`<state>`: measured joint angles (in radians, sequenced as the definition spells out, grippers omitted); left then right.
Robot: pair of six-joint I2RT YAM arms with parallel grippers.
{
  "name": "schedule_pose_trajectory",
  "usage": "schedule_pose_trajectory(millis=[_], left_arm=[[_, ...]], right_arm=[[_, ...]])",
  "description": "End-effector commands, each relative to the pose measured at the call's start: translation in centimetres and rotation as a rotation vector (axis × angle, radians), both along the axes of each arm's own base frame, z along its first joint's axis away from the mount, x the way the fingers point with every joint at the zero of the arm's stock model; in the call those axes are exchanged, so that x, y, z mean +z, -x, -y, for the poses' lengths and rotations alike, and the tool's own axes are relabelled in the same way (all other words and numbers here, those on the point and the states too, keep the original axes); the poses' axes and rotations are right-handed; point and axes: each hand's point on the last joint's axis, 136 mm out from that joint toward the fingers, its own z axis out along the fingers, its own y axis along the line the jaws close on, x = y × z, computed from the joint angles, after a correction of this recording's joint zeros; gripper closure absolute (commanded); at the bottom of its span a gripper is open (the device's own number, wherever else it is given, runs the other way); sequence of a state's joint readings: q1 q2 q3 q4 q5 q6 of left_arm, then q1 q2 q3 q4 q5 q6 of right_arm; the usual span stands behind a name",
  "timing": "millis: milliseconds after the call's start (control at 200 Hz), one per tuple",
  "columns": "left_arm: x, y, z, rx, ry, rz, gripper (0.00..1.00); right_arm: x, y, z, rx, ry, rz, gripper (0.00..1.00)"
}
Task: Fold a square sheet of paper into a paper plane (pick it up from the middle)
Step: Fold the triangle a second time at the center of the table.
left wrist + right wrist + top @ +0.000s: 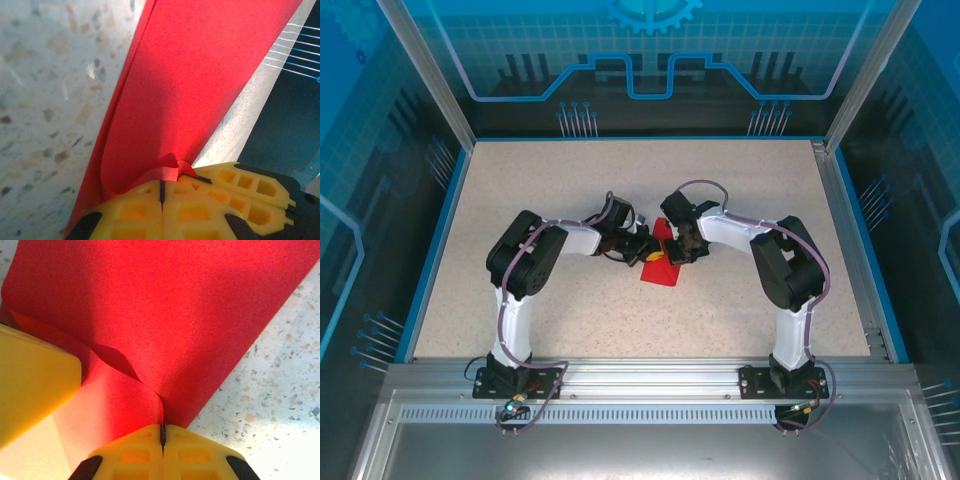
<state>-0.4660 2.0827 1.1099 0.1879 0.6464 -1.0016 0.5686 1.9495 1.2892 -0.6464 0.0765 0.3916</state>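
Paper (660, 264), red and partly doubled over, lies near the middle of the tabletop (520, 190), its lower part spread flat towards the arm bases and its upper part lifted between the two arms. The left pincer (162, 187) is closed on one edge of it; from that wrist the sheet curves over in a soft loop with no sharp crease, and a small pucker bunches just above the fingertips. The right pincer (163, 432) is likewise closed on the sheet, gripping where a rounded bend runs down into the tips, with one layer lapping over another. The two heads sit close together, one pincer's yellow finger showing at the edge of the other's wrist view. I judge this a late fold in progress: the sheet is bent over but not pressed, and it already tapers like a dart. The next move calls, I think, for the left pincer to keep its hold while the right one lets go and moves along the fold, then for the bend to be flattened into a clean crease without tugging the pinched edges apart or tearing the thin paper.
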Motion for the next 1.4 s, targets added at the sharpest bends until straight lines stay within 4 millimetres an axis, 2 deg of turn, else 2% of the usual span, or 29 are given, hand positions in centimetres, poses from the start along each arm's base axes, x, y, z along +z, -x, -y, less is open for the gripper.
schedule_pose_trajectory(millis=[0,165,315,415,485,555,575,620,680,825,945,1110,1390], left_arm=[[-2.1,0.6,-0.4,-0.008,-0.056,-0.025,1.0],[-3.2,1.4,-1.0,-0.014,-0.085,-0.045,1.0],[-3.4,1.6,-1.0,-0.023,-0.088,-0.044,1.0],[-3.3,1.6,-1.0,-0.023,-0.087,-0.042,1.0],[-3.3,1.6,-0.9,-0.027,-0.085,-0.041,1.0],[-3.2,1.6,-0.9,-0.029,-0.084,-0.039,1.0],[-3.2,1.6,-0.9,-0.029,-0.084,-0.039,1.0],[-3.2,1.5,-0.9,-0.028,-0.083,-0.039,1.0],[-3.2,1.5,-0.8,-0.031,-0.083,-0.039,1.0],[-3.3,1.6,-0.8,-0.032,-0.084,-0.044,1.0],[-3.4,1.6,-0.9,-0.031,-0.087,-0.048,1.0],[-3.4,1.6,-0.9,-0.037,-0.088,-0.05,1.0],[-3.5,1.6,-1.0,-0.034,-0.092,-0.053,1.0]], right_arm=[[-1.4,1.1,0.9,-0.022,0.016,-0.054,0.93],[1.1,0.0,0.0,-0.04,-0.041,0.0,0.87],[4.3,-0.5,0.4,-0.091,-0.111,0.056,0.64],[5.7,-0.2,1.2,-0.126,-0.164,0.079,0.58],[6.3,0.3,0.6,-0.126,-0.233,0.076,0.58],[6.7,0.9,-1.7,-0.087,-0.364,0.057,0.6],[6.8,1.3,-2.7,-0.065,-0.422,0.036,0.63],[7.0,2.0,-4.6,-0.033,-0.529,-0.013,0.77],[6.5,2.5,-5.6,-0.039,-0.561,-0.044,0.88],[5.0,3.1,-6.9,-0.053,-0.581,-0.096,0.95],[4.0,3.3,-7.2,-0.053,-0.56,-0.116,0.96],[2.1,3.2,-6.4,-0.078,-0.488,-0.144,0.97],[0.0,3.8,-5.1,-0.089,-0.417,-0.168,0.96]])
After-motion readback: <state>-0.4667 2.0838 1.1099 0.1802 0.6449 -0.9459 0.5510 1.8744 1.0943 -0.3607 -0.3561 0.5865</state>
